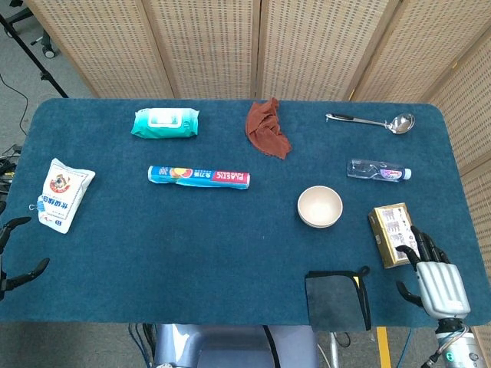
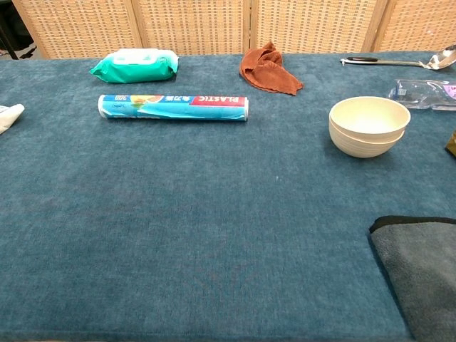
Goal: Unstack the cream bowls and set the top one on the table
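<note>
Two cream bowls (image 1: 320, 206) sit nested, one inside the other, on the blue table right of centre; the chest view shows the stacked bowls (image 2: 368, 125) with the upper rim above the lower. My right hand (image 1: 437, 277) hovers at the table's front right corner, fingers spread, holding nothing, well apart from the bowls. Only the fingertips of my left hand (image 1: 15, 264) show at the front left edge, spread and empty. Neither hand appears in the chest view.
A yellow box (image 1: 392, 233) lies just beyond my right hand, and a dark grey cloth (image 1: 336, 298) is at the front edge. A plastic-wrap roll (image 1: 199, 176), wipes pack (image 1: 164, 122), rust cloth (image 1: 268, 128), ladle (image 1: 371, 120), water bottle (image 1: 379, 170) and white bag (image 1: 60, 193) lie around.
</note>
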